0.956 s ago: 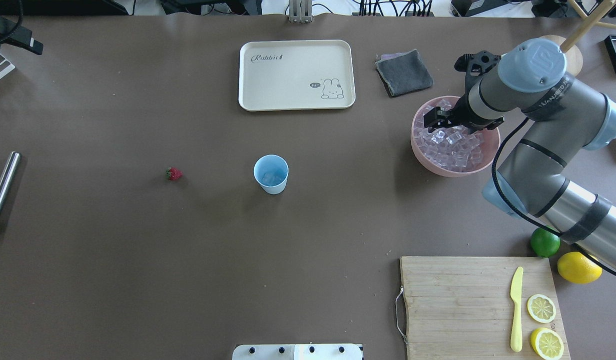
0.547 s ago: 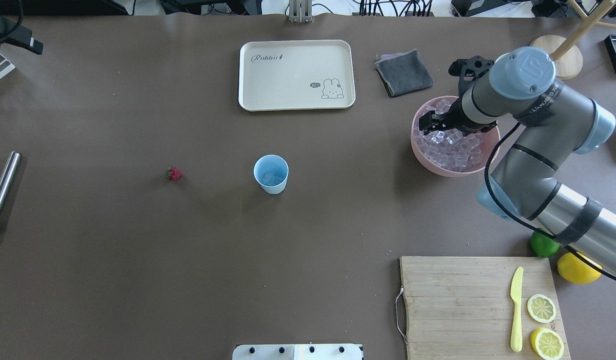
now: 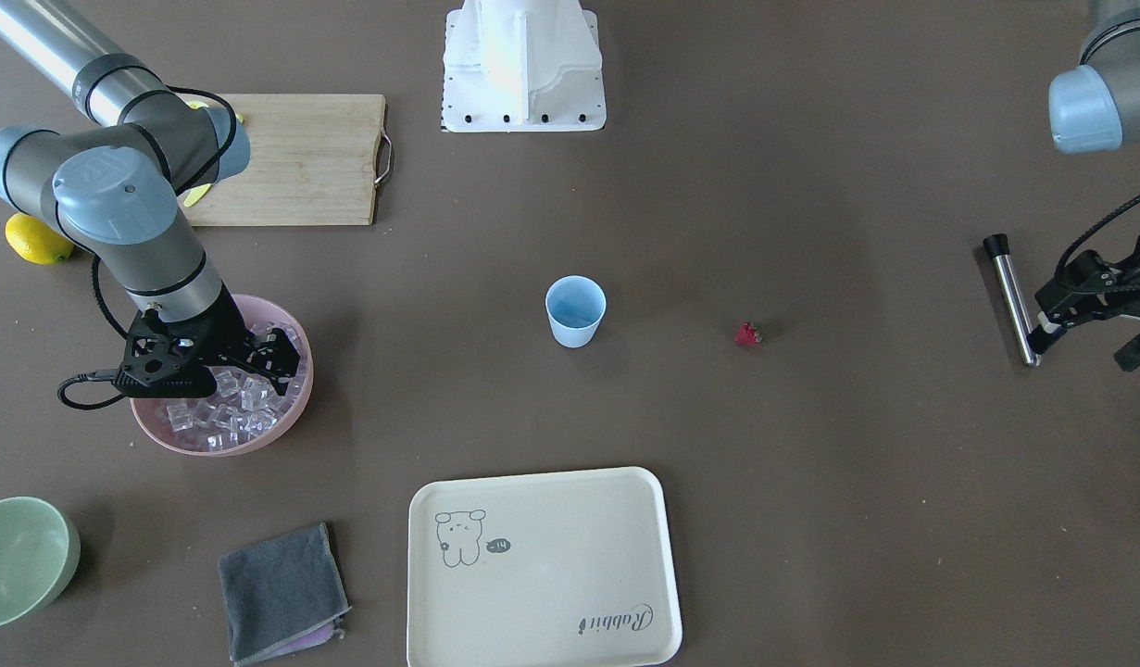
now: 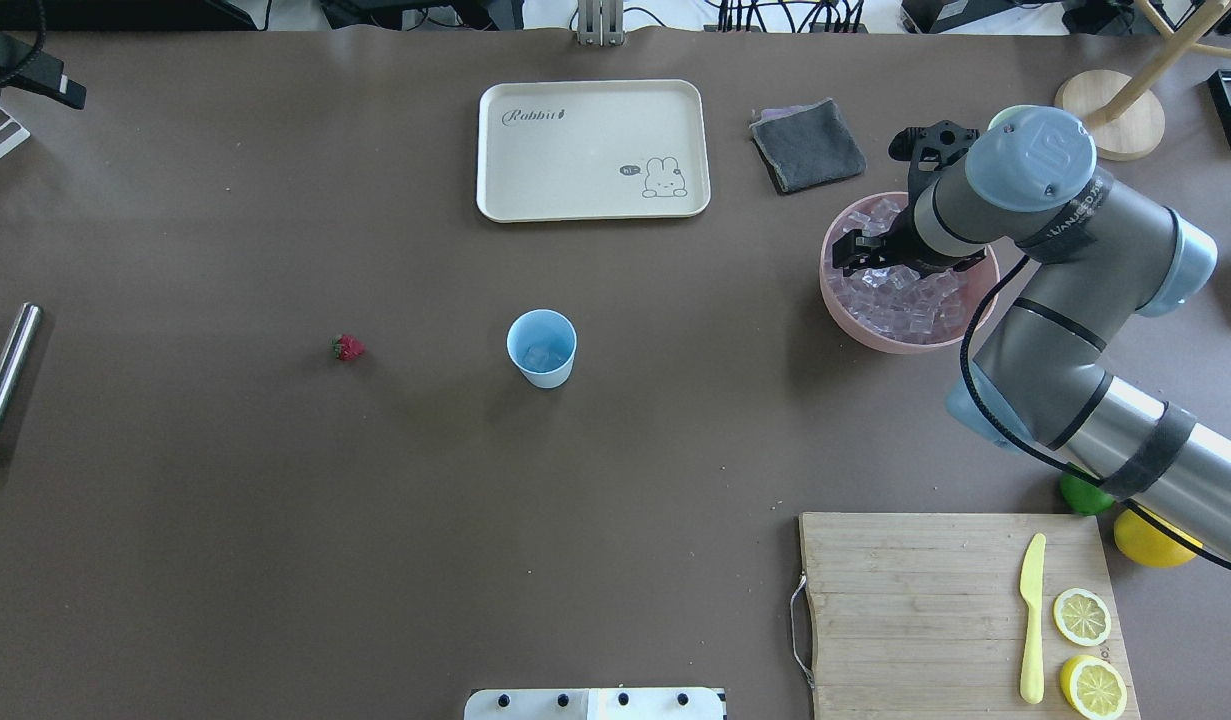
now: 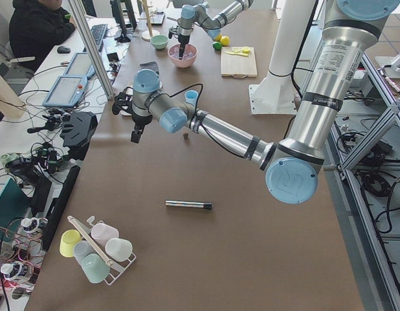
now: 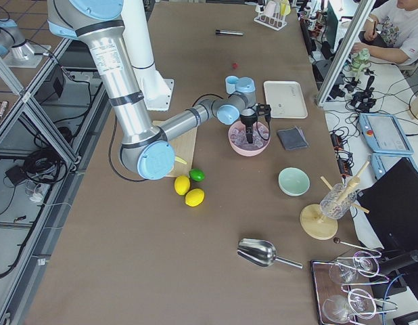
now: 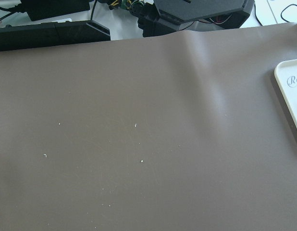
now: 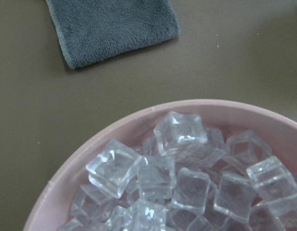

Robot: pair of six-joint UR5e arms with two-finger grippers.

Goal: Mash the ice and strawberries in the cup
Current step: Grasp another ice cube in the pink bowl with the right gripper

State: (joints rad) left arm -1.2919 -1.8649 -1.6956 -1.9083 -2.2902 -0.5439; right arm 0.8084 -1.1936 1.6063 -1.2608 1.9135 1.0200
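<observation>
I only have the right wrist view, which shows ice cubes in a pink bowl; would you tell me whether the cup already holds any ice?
Observer: Yes. The overhead view shows the cup upright near the middle of the table, with a pale, glassy piece of ice at its bottom.
Operator: Thank you. Where is the strawberry at the moment?
Observer: The strawberry lies on the table, apart from the cup, on the robot's left of it.
</observation>
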